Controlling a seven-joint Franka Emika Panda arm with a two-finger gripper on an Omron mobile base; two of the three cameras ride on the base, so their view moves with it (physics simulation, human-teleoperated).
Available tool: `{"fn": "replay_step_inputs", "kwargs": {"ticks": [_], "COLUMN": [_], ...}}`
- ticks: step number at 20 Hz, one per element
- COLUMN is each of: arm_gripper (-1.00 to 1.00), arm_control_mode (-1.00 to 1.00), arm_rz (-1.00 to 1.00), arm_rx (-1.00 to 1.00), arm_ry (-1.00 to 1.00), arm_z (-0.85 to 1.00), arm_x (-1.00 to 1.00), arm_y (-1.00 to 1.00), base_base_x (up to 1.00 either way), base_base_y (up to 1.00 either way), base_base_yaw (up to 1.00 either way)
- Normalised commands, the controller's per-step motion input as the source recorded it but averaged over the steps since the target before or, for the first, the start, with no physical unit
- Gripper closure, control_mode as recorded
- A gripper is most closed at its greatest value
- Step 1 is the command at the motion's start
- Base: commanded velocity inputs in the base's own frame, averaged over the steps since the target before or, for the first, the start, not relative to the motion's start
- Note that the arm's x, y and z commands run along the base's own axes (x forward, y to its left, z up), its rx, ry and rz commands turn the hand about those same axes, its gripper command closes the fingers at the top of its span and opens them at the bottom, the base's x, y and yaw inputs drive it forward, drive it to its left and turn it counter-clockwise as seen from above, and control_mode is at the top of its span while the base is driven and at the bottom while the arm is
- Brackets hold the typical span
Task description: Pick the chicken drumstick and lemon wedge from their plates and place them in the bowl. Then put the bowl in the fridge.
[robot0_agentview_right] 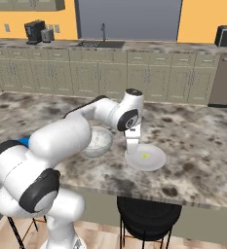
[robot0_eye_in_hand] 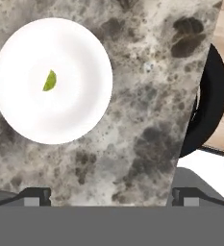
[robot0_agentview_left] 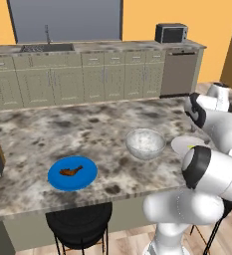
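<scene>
Two plates sit on the marble counter (robot0_agentview_left: 33,134): we see the blue plate (robot0_agentview_left: 56,180) with the drumstick (robot0_agentview_left: 71,171) far to the left, and the white plate (robot0_eye_in_hand: 22,110) with the lemon wedge (robot0_eye_in_hand: 49,80) right under the claw (robot0_eye_in_hand: 111,196). Claw fingers (robot0_eye_in_hand: 34,196) stand wide apart, holding nothing, above the counter; the wedge lies up-left of them in the hand view. Bowl (robot0_agentview_left: 145,143) sits between the plates, beside the white one.
</scene>
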Motion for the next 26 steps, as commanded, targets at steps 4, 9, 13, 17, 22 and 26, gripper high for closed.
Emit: {"fn": "replay_step_inputs", "kwargs": {"ticks": [4,9,13,17,22,26], "arm_gripper": [-1.00,-1.00,-1.00,-1.00,-1.00,-1.00], "arm_control_mode": [-1.00,-1.00,-1.00,-1.00,-1.00,-1.00], "arm_rz": [-0.07,-0.05,-0.03,0.00,0.00,0.00], "arm_rx": [0.00,0.01,0.00,0.03,0.06,0.05], "arm_ry": [0.00,0.00,0.00,0.00,0.00,0.00], "arm_z": [-0.48,-0.38,-0.37,-0.29,-0.27,-0.21], "arm_x": [0.13,0.26,0.31,0.31,0.21,0.19], "arm_y": [-0.22,-0.15,-0.13,-0.15,-0.15,-0.17], "base_base_x": [0.00,0.00,0.00,0.00,0.00,0.00], "base_base_y": [0.00,0.00,0.00,0.00,0.00,0.00], "base_base_yaw": [0.00,0.00,0.00,0.00,0.00,0.00]}}
